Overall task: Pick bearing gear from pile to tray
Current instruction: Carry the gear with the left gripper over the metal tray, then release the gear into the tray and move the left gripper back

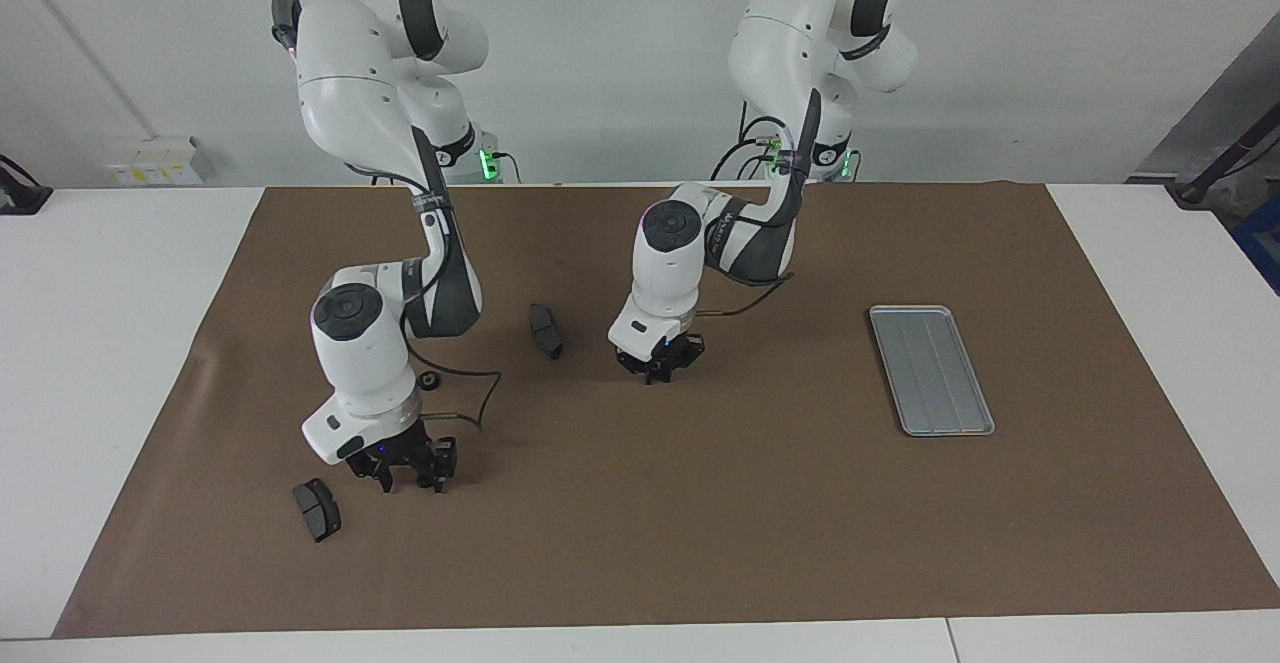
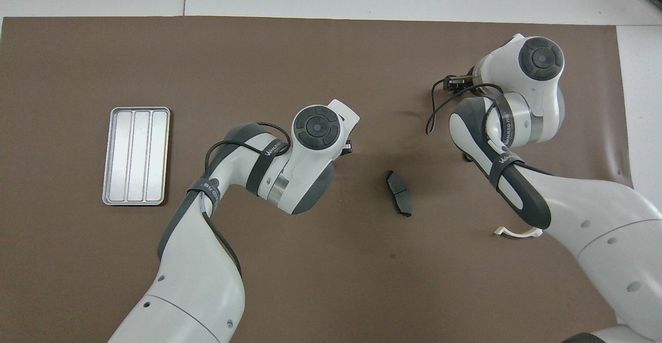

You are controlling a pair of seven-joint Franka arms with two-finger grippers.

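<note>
The left end effector (image 1: 655,375) is lowered to the brown mat (image 1: 700,503) near the middle of the desk, its fingertips drawn together; what they pinch cannot be made out. The right end effector (image 1: 410,481) is set low toward the right arm's end, partly closed, whether on a part cannot be told. A dark grey curved pad (image 1: 316,510) lies just beside it, another (image 1: 545,330) between the arms, and a small black round gear (image 1: 430,380) is seen nearer the robots. The flat silver-grey ridged metal tray (image 1: 931,370) lies well apart, toward the left arm's end.
</note>
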